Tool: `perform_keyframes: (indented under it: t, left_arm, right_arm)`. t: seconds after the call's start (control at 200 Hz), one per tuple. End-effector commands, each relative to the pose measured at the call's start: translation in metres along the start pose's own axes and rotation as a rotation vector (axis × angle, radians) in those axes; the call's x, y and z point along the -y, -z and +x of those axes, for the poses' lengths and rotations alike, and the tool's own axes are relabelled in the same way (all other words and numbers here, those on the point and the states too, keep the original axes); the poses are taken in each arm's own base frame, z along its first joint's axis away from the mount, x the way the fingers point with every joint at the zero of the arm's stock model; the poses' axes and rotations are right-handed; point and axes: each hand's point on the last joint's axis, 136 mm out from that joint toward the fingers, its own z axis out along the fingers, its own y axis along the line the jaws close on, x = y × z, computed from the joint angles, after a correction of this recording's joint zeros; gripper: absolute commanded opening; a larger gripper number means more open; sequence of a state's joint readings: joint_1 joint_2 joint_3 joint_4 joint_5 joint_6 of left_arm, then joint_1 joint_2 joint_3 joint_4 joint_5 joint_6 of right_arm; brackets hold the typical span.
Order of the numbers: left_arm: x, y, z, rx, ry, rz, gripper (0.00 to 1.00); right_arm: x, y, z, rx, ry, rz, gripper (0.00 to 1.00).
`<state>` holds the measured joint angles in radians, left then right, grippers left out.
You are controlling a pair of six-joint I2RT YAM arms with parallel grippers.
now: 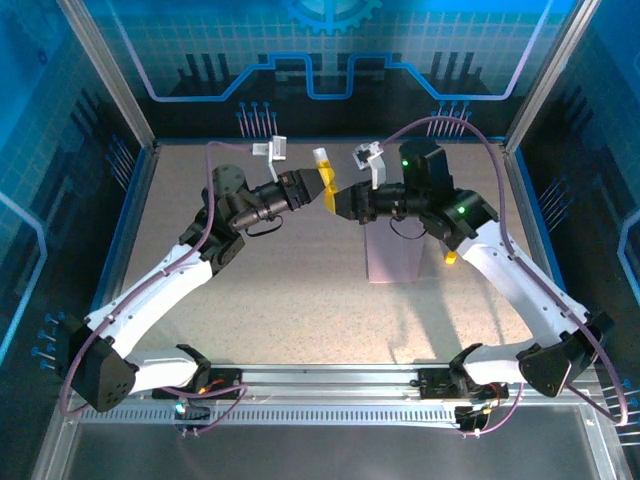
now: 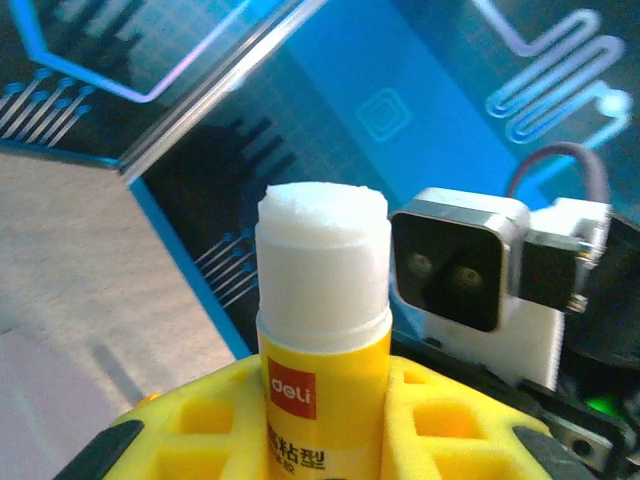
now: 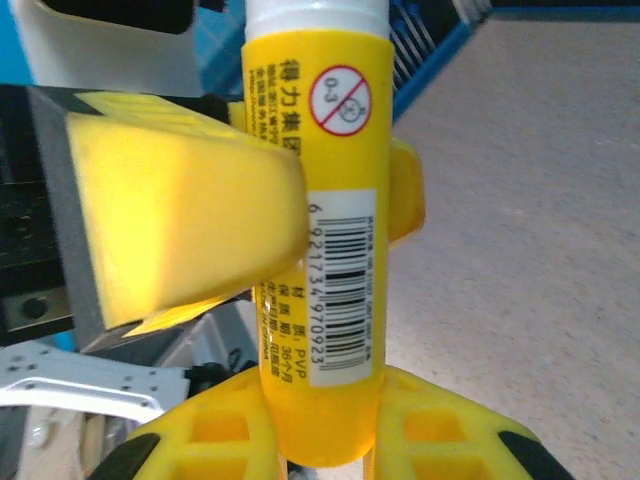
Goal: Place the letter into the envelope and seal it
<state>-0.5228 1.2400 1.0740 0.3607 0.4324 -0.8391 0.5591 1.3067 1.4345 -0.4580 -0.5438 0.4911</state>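
Note:
A yellow glue stick (image 1: pixel 323 170) is tilted in the air above the middle of the table, held between both arms. In the left wrist view its uncapped white top (image 2: pixel 322 240) rises from my left gripper (image 2: pixel 325 425), which is shut on the stick's body. My right gripper (image 3: pixel 320 430) is shut on the stick's bottom end, just below the left gripper's yellow finger (image 3: pixel 180 210). From above, the left gripper (image 1: pixel 318 184) and the right gripper (image 1: pixel 337 203) meet tip to tip. The pale pink envelope (image 1: pixel 393 255) lies flat under the right arm. The letter is out of view.
A small yellow piece (image 1: pixel 450 258) lies by the envelope's right edge, under the right forearm. Blue patterned walls with metal posts (image 1: pixel 140 190) close in the table on three sides. The right wrist's camera housing (image 2: pixel 455 270) sits close behind the glue stick.

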Motion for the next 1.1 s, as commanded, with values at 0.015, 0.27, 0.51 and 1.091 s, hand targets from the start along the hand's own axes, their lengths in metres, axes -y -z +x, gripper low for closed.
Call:
perform_keyframes:
  t: [0.015, 0.27, 0.51, 1.091]
  left_arm:
    - [0.048, 0.015, 0.009, -0.080, -0.083, 0.207, 0.00]
    - [0.077, 0.020, 0.012, -0.132, -0.101, 0.393, 0.00]
    - [0.088, 0.024, 0.018, -0.169, -0.116, 0.464, 0.00]
    - [0.076, 0.022, 0.016, -0.155, -0.099, 0.434, 0.00]
  right_arm:
    - [-0.037, 0.035, -0.043, 0.161, 0.077, -0.168, 0.12]
    - [-0.073, 0.045, -0.050, 0.157, 0.091, -0.404, 0.12]
    - [-0.092, 0.054, -0.055, 0.169, 0.115, -0.507, 0.12]
    - [-0.078, 0.047, -0.050, 0.173, 0.086, -0.399, 0.15]
